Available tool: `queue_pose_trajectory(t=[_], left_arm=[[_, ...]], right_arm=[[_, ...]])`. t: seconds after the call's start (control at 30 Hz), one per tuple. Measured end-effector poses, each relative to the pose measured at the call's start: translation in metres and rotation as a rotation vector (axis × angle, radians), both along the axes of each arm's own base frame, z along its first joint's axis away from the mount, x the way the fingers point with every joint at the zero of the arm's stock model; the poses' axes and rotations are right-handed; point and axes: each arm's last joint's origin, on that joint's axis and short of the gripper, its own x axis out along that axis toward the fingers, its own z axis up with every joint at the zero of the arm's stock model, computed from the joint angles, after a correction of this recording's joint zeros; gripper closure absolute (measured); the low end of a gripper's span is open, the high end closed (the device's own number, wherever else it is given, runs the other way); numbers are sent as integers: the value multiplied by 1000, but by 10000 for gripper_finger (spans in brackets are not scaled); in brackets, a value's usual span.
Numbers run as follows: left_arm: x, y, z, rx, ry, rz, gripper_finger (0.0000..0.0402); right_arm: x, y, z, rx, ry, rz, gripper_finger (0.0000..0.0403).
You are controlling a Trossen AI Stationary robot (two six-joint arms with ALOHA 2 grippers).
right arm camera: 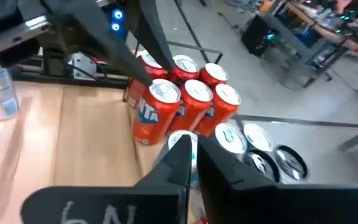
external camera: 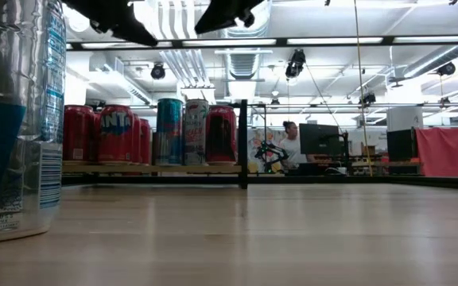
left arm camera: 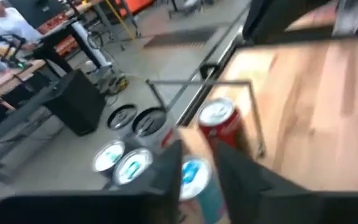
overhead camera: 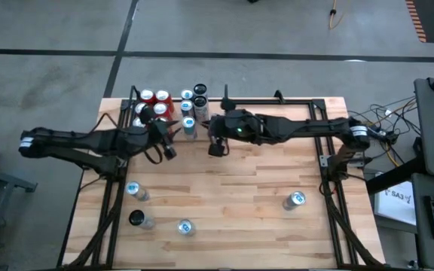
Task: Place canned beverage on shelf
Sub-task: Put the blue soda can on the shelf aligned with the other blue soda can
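Overhead, left gripper (overhead camera: 173, 134) sits just beside shelf (overhead camera: 132, 96) at back-left corner — fingers narrowly parted above can height, empty. Shelf bay packed with red cans (overhead camera: 154, 98) plus silver and dark ones. Right gripper (overhead camera: 216, 148) — fingers pressed together, empty — hovers just right of shelf. Loose cans (overhead camera: 136, 190) near front edge.

Bright overhead ceiling strip lights (external camera: 237, 41); motion-blurred left wrist view.
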Motion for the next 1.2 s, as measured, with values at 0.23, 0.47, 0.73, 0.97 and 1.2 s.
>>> queue_pose_trajectory(t=[0.23,0.47,0.73,0.97,1.2], left_arm=[[0,9,-10,-29,141,-184,388],[2,22,-26,-24,174,-151,399],[17,28,-48,-40,241,-133,401],[29,32,-64,-42,326,-132,401],[32,43,-69,-37,348,-57,401]], right_arm=[[23,-26,-7,1,35,-20,390],[39,-47,-28,49,100,10,390],[49,-61,-57,65,177,-17,390],[53,-67,-72,74,215,-29,390],[53,-69,-71,72,201,-33,390]])
